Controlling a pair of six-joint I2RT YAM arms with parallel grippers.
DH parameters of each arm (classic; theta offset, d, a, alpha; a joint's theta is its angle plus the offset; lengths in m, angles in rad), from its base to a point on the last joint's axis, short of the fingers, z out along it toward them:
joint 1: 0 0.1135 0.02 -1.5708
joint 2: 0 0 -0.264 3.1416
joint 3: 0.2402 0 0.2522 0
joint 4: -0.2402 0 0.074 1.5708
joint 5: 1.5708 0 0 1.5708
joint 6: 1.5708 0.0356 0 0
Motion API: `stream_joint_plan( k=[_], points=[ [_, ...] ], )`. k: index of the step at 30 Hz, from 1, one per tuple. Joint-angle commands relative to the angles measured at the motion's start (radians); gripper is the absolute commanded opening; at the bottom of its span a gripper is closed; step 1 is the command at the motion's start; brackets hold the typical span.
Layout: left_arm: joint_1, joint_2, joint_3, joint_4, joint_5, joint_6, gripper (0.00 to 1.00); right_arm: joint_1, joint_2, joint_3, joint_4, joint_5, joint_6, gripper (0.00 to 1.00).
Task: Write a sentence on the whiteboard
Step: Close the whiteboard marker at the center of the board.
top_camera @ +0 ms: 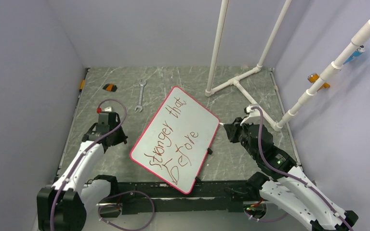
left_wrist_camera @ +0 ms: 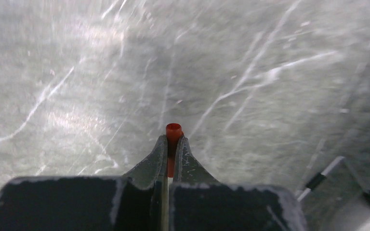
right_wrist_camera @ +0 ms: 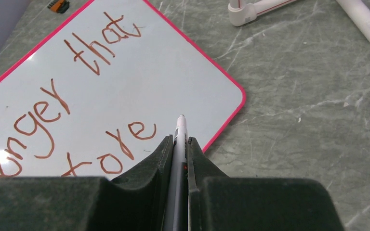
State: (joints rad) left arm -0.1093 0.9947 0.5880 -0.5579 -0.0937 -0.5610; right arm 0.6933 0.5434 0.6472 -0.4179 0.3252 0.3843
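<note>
Now, whiteboard (top_camera: 192, 120) just beside R gripper (top_camera: 223, 128), leftward

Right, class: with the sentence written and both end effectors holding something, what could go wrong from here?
1. The marker in the right end effector hangs close by the edge of the whiteboard; a low sweep could streak the sentence.
2. The left end effector pinches the red cap only at its very tip; the cap may slip or tilt if capping is tried.
</note>
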Motion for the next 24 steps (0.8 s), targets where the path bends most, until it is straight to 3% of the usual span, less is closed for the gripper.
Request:
stream_joint_plan(
  k=[1,5,12,24],
  points=[
    [-0.004,-0.100,0.119,-0.060,0.064,0.085,0.00,-0.003,0.019,0.060,0.049,-0.054,-0.027,0.00],
    [-0.004,-0.171,0.226,-0.148,0.052,0.177,0.00,-0.003,0.026,0.076,0.063,-0.079,-0.035,0.00],
    [-0.004,-0.248,0.391,-0.176,0.196,0.302,0.00,-0.003,0.054,0.102,0.093,-0.135,-0.036,0.00],
    [-0.004,-0.208,0.498,-0.001,0.618,0.445,0.00,-0.003,0.072,0.143,0.130,-0.265,-0.043,0.00]
  ],
)
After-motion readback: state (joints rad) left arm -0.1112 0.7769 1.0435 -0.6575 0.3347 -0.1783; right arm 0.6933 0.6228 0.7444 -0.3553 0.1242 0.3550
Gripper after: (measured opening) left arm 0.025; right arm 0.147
